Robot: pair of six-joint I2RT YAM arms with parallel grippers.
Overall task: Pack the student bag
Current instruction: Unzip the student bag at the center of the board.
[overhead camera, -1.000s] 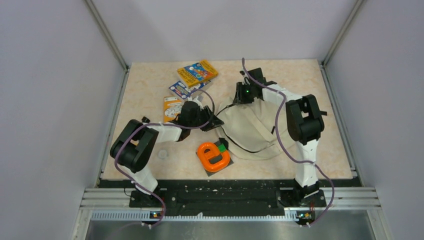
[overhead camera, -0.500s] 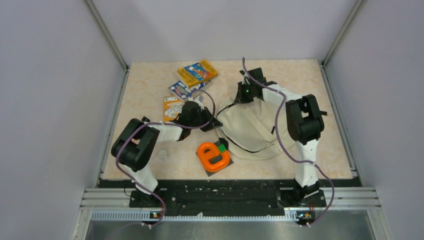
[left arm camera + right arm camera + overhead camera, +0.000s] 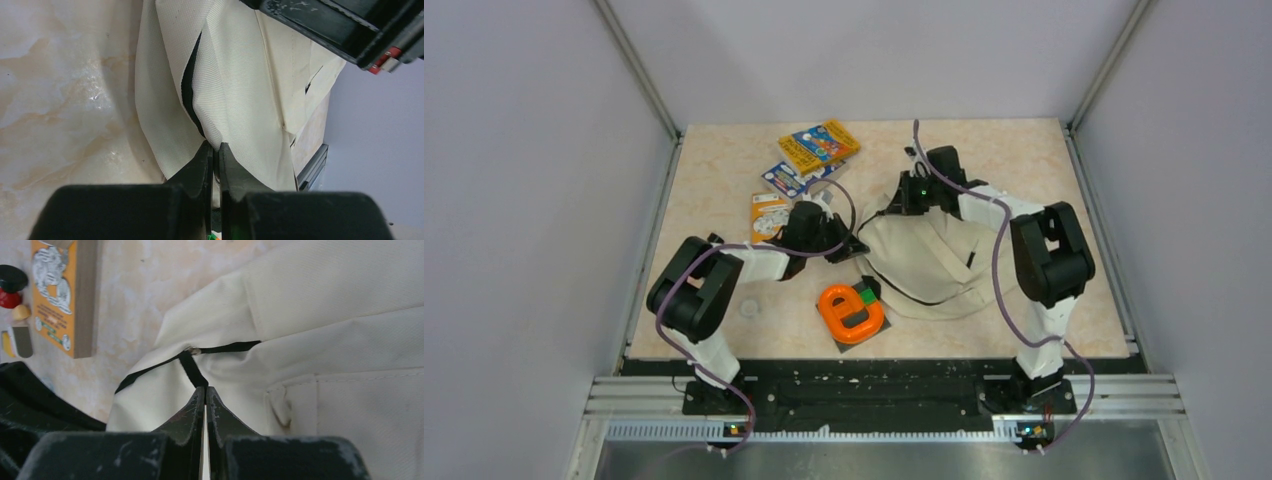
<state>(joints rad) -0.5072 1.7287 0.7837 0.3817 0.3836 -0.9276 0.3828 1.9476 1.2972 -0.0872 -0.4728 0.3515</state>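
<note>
Where the table (image 3: 724, 170) has its middle, one student bag (image 3: 929, 262) lies slumped just to the right, cream fabric spread flat with black trim showing. Three books lie at the far left: a yellow book (image 3: 819, 146) farthest back, a blue-and-white book (image 3: 792, 178) just in front of it and partly under it, and a small orange book (image 3: 769, 213) nearest the left arm. One orange plastic object (image 3: 852, 312) sits on a dark pad near the front edge, touching the bag's left side, and one small white disc (image 3: 748, 309) lies beside the left arm.

The left gripper (image 3: 214, 150) has its jaws pressed almost together, pinching the bag's cream fabric right beside the black zipper edge. The right gripper (image 3: 204, 392) is squeezed fully closed on the black zipper tab (image 3: 192, 367) at the bag's far rim.

From its near-left base the left arm bends its elbow outward, and its forearm runs right to the bag's left edge. From its near-right base the right arm rises, elbow high on the right, and its forearm reaches back and left over the bag.
</note>
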